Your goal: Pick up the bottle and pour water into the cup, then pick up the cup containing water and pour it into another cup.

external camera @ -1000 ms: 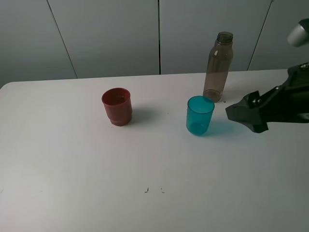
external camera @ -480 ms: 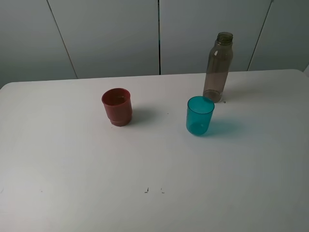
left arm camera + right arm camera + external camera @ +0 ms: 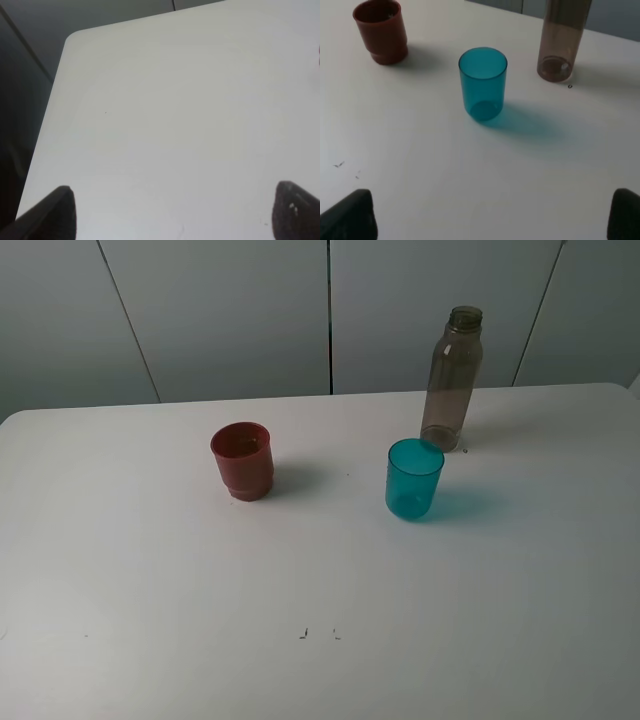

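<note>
Gaping right gripper [image 3: 490, 212], nothing held.

Soft, even light fills the room and the white bench [image 3: 150, 570] looks almost washed out. Shadows fall to the right of the cup [image 3: 414, 478] and another cup [image 3: 242, 460], tinted teal beside the former. The left wrist view seems slightly hazy, its dark gripper fingertips [image 3: 50, 215] blurred.
</note>
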`<action>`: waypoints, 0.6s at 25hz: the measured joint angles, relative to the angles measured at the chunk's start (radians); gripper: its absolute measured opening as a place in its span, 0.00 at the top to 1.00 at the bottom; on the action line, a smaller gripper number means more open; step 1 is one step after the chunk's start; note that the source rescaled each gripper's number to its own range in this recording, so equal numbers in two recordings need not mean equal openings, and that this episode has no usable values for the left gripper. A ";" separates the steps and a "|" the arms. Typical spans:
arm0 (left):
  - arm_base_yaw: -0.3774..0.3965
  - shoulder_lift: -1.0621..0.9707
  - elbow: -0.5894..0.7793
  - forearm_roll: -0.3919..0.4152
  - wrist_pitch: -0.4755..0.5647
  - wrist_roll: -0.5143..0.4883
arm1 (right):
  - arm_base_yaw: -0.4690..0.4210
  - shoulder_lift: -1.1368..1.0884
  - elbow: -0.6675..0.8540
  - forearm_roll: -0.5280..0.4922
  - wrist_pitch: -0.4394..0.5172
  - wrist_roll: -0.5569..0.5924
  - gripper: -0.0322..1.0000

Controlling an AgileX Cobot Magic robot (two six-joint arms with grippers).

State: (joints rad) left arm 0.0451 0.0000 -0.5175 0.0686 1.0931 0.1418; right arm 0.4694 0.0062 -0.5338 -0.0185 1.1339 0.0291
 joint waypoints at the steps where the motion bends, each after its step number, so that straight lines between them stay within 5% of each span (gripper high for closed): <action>1: 0.000 0.000 0.000 0.000 0.000 0.000 | 0.000 -0.002 0.000 0.000 -0.002 0.000 0.00; 15: 0.000 0.000 0.000 0.000 0.000 0.000 | -0.049 -0.006 0.022 -0.076 -0.037 0.081 0.00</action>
State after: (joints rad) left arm 0.0451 0.0000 -0.5175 0.0686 1.0931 0.1418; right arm 0.4206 -0.0001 -0.5117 -0.0946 1.0973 0.1105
